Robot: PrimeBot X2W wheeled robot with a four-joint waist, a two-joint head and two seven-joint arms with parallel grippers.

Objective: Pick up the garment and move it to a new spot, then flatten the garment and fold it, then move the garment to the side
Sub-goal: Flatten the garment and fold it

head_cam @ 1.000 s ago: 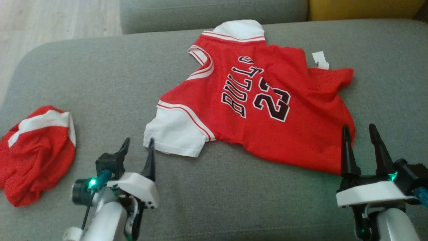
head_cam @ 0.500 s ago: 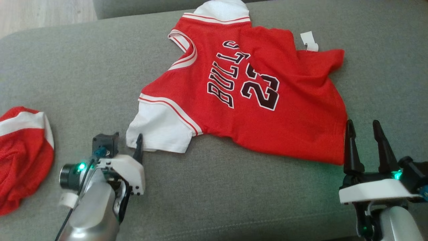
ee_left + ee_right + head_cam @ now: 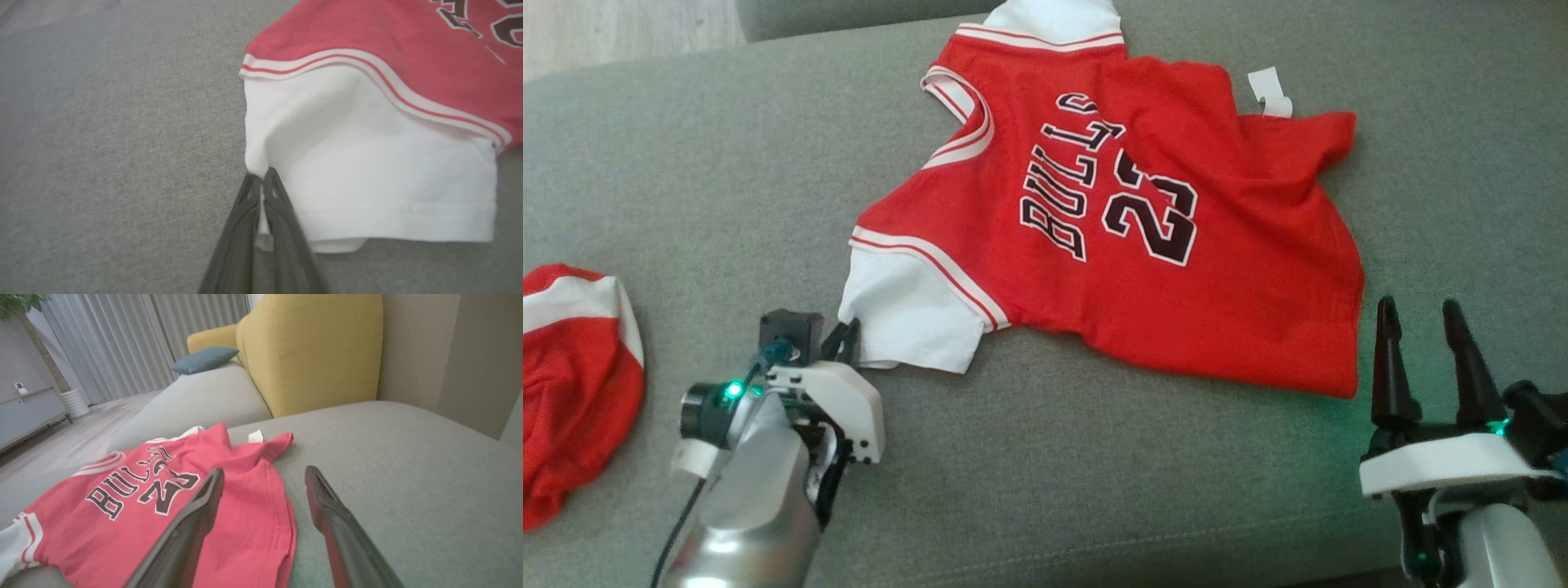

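The jersey [image 3: 1143,245] lies rumpled on the sofa [image 3: 1094,482]. Flattening seems in hand: the left gripper [image 3: 258,181], at seven o'clock, is pinched closed on the white sleeve [image 3: 367,171] corner. The right gripper [image 3: 1421,314], at four, gapes empty beside the hem [image 3: 1217,371]. Next, grip that hem and pull outward. The twelve-o'clock sleeve [image 3: 1054,16] is cut off.

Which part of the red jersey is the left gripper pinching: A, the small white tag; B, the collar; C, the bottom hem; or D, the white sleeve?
D: the left gripper has its fingers closed on the corner of the white sleeve of the jersey.
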